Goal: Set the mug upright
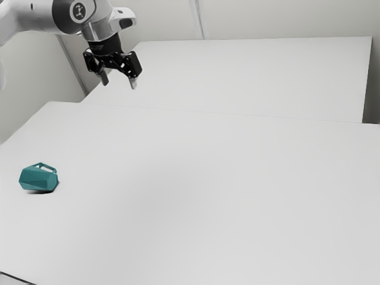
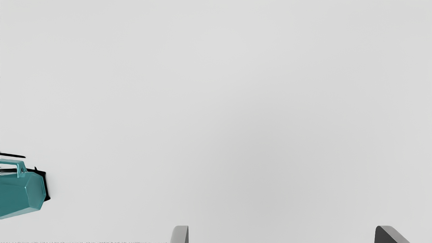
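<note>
My gripper (image 1: 119, 84) hangs high over the table's far side in the exterior view, well above the surface and apart from the mug. In the wrist view the gripper (image 2: 281, 233) is open, its two fingertips wide apart with nothing between them. The teal faceted mug (image 1: 38, 179) lies on its side near the exterior view's left, handle uppermost. In the wrist view the mug (image 2: 17, 195) is cut off by the picture's edge, with its closed flat base and part of the handle showing and a dark shadow beside it.
The white table (image 1: 196, 196) extends broadly to the exterior view's right of the mug. Beyond it stands another white surface (image 1: 255, 77), with pale walls behind. A dark line (image 1: 18, 278) crosses the exterior view's lower left corner.
</note>
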You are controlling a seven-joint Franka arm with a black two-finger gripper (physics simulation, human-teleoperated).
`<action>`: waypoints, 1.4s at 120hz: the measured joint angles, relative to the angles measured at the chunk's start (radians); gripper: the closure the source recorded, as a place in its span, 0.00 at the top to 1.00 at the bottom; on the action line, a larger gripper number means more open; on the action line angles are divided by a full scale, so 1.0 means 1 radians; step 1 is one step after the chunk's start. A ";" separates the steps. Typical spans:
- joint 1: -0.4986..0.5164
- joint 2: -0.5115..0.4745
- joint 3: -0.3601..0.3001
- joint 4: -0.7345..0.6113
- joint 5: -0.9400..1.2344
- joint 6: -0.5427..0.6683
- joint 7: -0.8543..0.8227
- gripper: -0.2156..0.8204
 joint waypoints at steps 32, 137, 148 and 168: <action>0.011 -0.010 0.021 -0.005 -0.007 -0.009 -0.001 0.79; 0.443 -0.228 0.026 -0.434 -0.212 0.071 0.310 0.79; 0.498 -0.224 0.027 -0.453 -0.225 0.075 0.401 0.79; 0.597 -0.180 0.029 -0.466 -0.232 0.092 0.554 0.79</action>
